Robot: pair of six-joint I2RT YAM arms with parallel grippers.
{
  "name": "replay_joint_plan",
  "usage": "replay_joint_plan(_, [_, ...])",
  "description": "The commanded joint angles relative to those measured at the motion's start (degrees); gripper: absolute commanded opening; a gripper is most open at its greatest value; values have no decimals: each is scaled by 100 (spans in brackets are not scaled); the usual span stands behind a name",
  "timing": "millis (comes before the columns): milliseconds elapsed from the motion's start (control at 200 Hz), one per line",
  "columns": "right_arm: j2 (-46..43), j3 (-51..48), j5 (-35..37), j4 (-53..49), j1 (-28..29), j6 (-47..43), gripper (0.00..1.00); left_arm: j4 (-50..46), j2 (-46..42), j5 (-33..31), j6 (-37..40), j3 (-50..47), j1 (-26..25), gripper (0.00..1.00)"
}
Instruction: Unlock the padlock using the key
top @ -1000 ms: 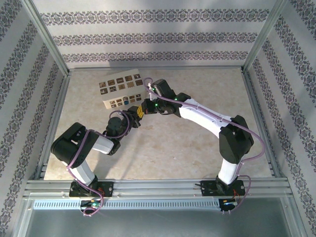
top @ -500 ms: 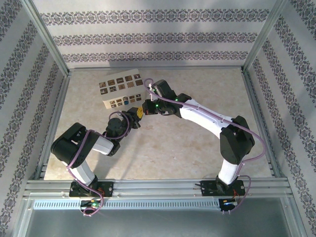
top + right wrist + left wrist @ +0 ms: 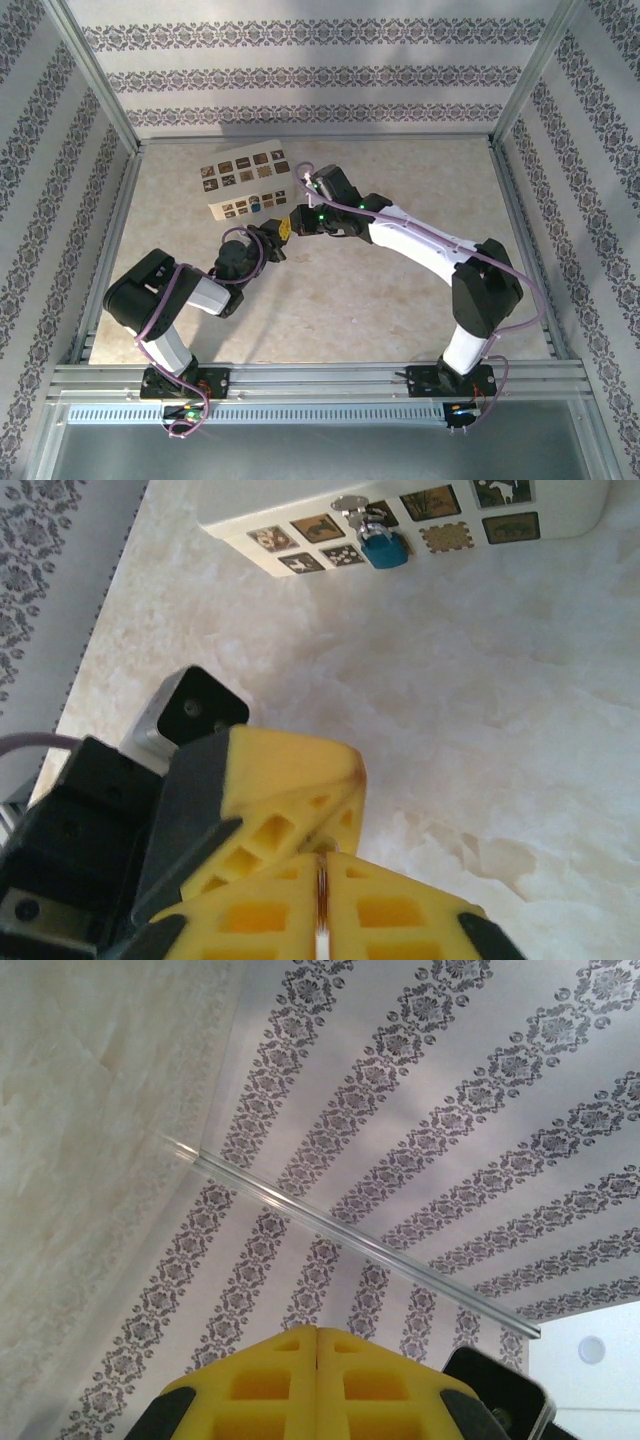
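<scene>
Recorded left gripper jaws together. Found right gripper jaws slightly open. Noted blue padlock on picture-covered box, far across desk.

Left arm folded low, right arm stretched long with a bent elbow. Left tool is pinched closed, right tool slightly open, and the two tips are touching.

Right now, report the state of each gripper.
Left gripper: fingers shut, nothing visible between them.
Right gripper: fingers slightly open.
</scene>
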Motion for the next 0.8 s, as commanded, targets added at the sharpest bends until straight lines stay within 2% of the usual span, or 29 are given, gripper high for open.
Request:
replay_joint_plan(0, [-598, -351, -264, 397, -155, 79, 29, 190, -65, 9, 555, 140, 22, 0])
replay_joint_plan(60, [-876, -618, -388, 599, -270, 47, 43, 126, -75, 187, 919, 270, 81, 0])
replay_joint_plan(120, [-1164, -850, -435, 705, -388, -19, 52, 38, -23, 551, 1232, 417, 252, 0])
replay_joint_plan(220, [-1604, -1139, -660, 807, -625, -151, 61, 152, 141, 1043, 1683, 593, 489, 0])
replay_joint_plan(295, [-1850, -1330, -944, 946, -785, -177, 64, -170, 87, 1388, 2166, 774, 558, 0])
replay_joint_plan(340, [-1976, -1457, -1142, 1077, -878, -163, 64, -679, -72, 1582, 2534, 935, 563, 0])
replay_joint_plan(460, [-2194, -1874, -1574, 1605, -1116, 60, 65, -2761, -826, 2086, 3960, 1556, 554, 0])
replay_joint_plan(615, [-2261, -2271, -2060, 2385, -1303, 417, 65, -5431, -1793, 2131, 5970, 2440, 533, 0])
replay_joint_plan(795, [-2213, -2680, -2488, 3890, -1379, 1154, 65, -7368, -2390, 1968, 7953, 3429, 503, 0])
